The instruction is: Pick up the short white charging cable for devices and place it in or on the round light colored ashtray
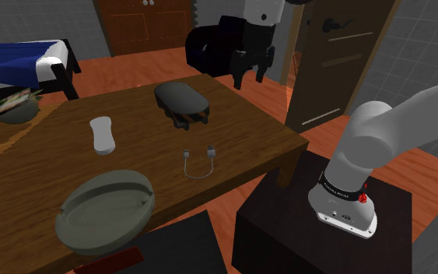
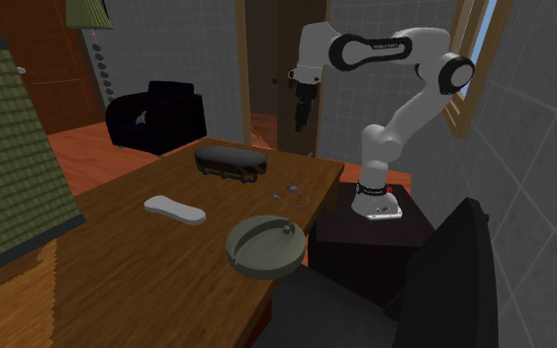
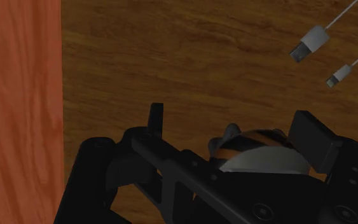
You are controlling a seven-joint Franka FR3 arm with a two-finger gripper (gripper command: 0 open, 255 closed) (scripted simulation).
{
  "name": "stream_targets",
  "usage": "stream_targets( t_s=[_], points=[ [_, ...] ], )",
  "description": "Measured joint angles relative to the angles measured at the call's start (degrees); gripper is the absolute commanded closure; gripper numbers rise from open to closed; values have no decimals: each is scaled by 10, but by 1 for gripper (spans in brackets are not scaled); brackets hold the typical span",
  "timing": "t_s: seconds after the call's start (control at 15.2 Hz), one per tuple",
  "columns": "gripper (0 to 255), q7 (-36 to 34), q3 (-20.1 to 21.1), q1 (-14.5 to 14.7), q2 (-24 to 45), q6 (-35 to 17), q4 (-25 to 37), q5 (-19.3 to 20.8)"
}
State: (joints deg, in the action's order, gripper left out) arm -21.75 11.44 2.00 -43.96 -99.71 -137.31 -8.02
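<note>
**Approach step: cable untouched, gripper high**

The gripper [image 1: 250, 77] hangs in the upper middle of the shoulder view, over the far edge of the table [image 1: 240, 128], its fingers spread with nothing between them. The cable [image 1: 199, 162] lies looped on the wood at that frame's centre. The ashtray [image 1: 104, 210] sits at lower left, well apart from the cable. The reach looks barely begun. The next move likely calls for coming down past the dark object [image 1: 181, 103], centring over the thin wire, and sinking almost to the wood before closing.
</note>
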Motion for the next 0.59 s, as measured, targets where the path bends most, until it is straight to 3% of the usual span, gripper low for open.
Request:
stream_targets(
  t_s=[0.59],
  points=[
    [0, -130, 115, 13, 92, -93, -24, -49]
  ],
)
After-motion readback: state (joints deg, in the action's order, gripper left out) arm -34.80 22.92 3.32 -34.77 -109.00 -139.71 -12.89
